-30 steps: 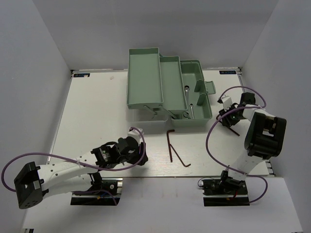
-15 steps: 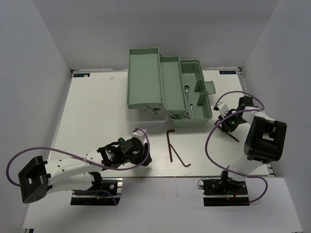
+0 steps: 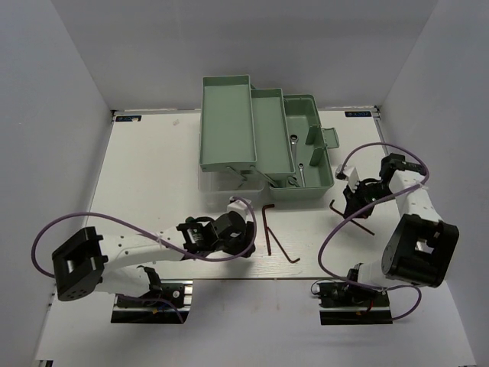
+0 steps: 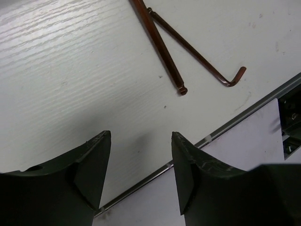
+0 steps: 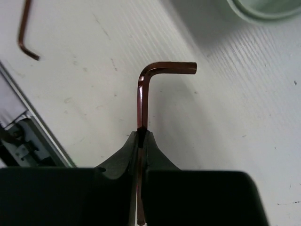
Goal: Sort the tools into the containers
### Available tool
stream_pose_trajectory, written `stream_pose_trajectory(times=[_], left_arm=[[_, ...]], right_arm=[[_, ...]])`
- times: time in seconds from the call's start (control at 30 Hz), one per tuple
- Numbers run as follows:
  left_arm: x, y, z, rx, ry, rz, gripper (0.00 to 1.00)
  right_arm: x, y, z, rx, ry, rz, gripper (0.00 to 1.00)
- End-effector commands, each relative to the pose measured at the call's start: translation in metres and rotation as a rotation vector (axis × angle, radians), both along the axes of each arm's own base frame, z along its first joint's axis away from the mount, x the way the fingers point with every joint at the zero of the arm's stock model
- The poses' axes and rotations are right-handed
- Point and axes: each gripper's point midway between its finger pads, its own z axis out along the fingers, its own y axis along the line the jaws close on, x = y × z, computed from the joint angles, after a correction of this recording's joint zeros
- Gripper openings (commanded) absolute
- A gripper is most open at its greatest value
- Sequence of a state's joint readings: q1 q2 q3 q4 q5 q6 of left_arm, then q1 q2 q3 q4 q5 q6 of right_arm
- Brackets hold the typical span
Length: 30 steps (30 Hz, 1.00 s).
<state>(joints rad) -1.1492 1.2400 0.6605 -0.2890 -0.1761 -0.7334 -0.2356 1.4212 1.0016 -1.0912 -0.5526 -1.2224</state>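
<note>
Right gripper (image 5: 141, 135) pinches one hex key (image 5: 140, 99) tight to carry it
That key is just right of the toolbox (image 3: 226, 130); the left gripper (image 4: 141, 157) hovers part open and empty just left of two more hex keys (image 4: 162, 52) to grab one

I see my left arm (image 3: 131, 256) and right arm (image 3: 418, 202) as white shells with black joints, each trailing a purple cable (image 3: 76, 216); tool fingers (image 4: 91, 160) are matte black.

The right pincer (image 5: 141, 137) pinches a hex key (image 5: 149, 77) above the table (image 5: 244, 117)
</note>
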Motion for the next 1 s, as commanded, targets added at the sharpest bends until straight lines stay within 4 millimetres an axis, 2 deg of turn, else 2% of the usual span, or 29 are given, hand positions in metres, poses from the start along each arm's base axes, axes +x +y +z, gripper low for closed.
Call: stream_pose_trajectory(times=[0.0, 0.1, 0.17, 0.2, 0.27, 0.3, 0.33, 0.37, 0.4, 0.43, 0.47, 0.5, 0.6, 0.63, 0.67, 0.7, 0.73, 0.77, 0.8, 0.83, 0.93, 0.97], left_arm=[[0.009, -0.022, 0.014, -0.036, -0.039, -0.001, 0.65], [0.009, -0.030, 0.005, -0.024, -0.033, -0.010, 0.65], [0.011, -0.035, 0.001, -0.019, -0.032, -0.010, 0.65], [0.009, -0.041, -0.003, -0.020, -0.024, -0.011, 0.65], [0.010, -0.044, -0.010, -0.015, -0.014, -0.004, 0.65], [0.011, -0.046, -0.016, -0.010, -0.005, 0.003, 0.65], [0.013, -0.048, -0.015, -0.013, -0.007, 0.015, 0.65], [0.014, -0.051, -0.015, -0.020, -0.010, 0.016, 0.65], [0.018, -0.054, -0.010, -0.034, -0.024, 0.023, 0.65], [0.020, -0.059, -0.008, -0.046, -0.029, 0.023, 0.65], [0.022, -0.058, -0.008, -0.043, -0.037, 0.032, 0.65], [0.026, -0.060, -0.007, -0.038, -0.049, 0.044, 0.65], [0.032, -0.067, 0.002, -0.054, -0.078, 0.071, 0.65], [0.035, -0.069, 0.007, -0.059, -0.084, 0.088, 0.65], [0.039, -0.067, 0.008, -0.058, -0.094, 0.109, 0.65], [0.042, -0.069, 0.012, -0.065, -0.107, 0.121, 0.65], [0.045, -0.069, 0.015, -0.075, -0.102, 0.153, 0.65], [0.048, -0.067, 0.016, -0.073, -0.114, 0.178, 0.65], [0.051, -0.066, 0.017, -0.074, -0.121, 0.196, 0.65], [0.053, -0.063, 0.016, -0.069, -0.122, 0.222, 0.65], [0.059, -0.055, 0.013, -0.075, -0.122, 0.313, 0.65], [0.059, -0.051, 0.009, -0.076, -0.115, 0.339, 0.65]], right_arm=[[-0.017, 0.025, 0.044, 0.131, -0.019, 0.054, 0.00], [-0.019, 0.039, 0.071, 0.200, -0.069, 0.091, 0.00], [-0.013, 0.047, 0.089, 0.243, -0.097, 0.071, 0.00], [0.001, 0.049, 0.103, 0.235, -0.158, 0.081, 0.00], [0.011, 0.064, 0.117, 0.295, -0.138, 0.043, 0.00], [0.026, 0.071, 0.140, 0.300, -0.207, 0.067, 0.00], [0.039, 0.075, 0.142, 0.314, -0.207, 0.062, 0.00], [0.040, 0.088, 0.148, 0.353, -0.142, 0.020, 0.00], [0.055, 0.098, 0.171, 0.361, -0.221, 0.046, 0.00], [0.070, 0.109, 0.171, 0.385, -0.163, -0.020, 0.00], [0.079, 0.119, 0.181, 0.389, -0.186, -0.012, 0.00], [0.098, 0.137, 0.197, 0.380, -0.288, 0.031, 0.00], [0.133, 0.160, 0.202, 0.419, -0.193, -0.124, 0.00], [0.144, 0.184, 0.221, 0.446, -0.231, -0.090, 0.00], [0.149, 0.192, 0.224, 0.465, -0.164, -0.181, 0.00], [0.164, 0.202, 0.214, 0.452, -0.140, -0.207, 0.00], [0.173, 0.215, 0.240, 0.488, -0.192, -0.199, 0.00], [0.191, 0.227, 0.232, 0.492, -0.199, -0.225, 0.00], [0.200, 0.229, 0.229, 0.500, -0.153, -0.339, 0.00], [0.210, 0.238, 0.234, 0.527, -0.209, -0.348, 0.00], [0.221, 0.249, 0.222, 0.581, -0.101, -0.507, 0.00], [0.236, 0.248, 0.221, 0.597, -0.140, -0.556, 0.00]])
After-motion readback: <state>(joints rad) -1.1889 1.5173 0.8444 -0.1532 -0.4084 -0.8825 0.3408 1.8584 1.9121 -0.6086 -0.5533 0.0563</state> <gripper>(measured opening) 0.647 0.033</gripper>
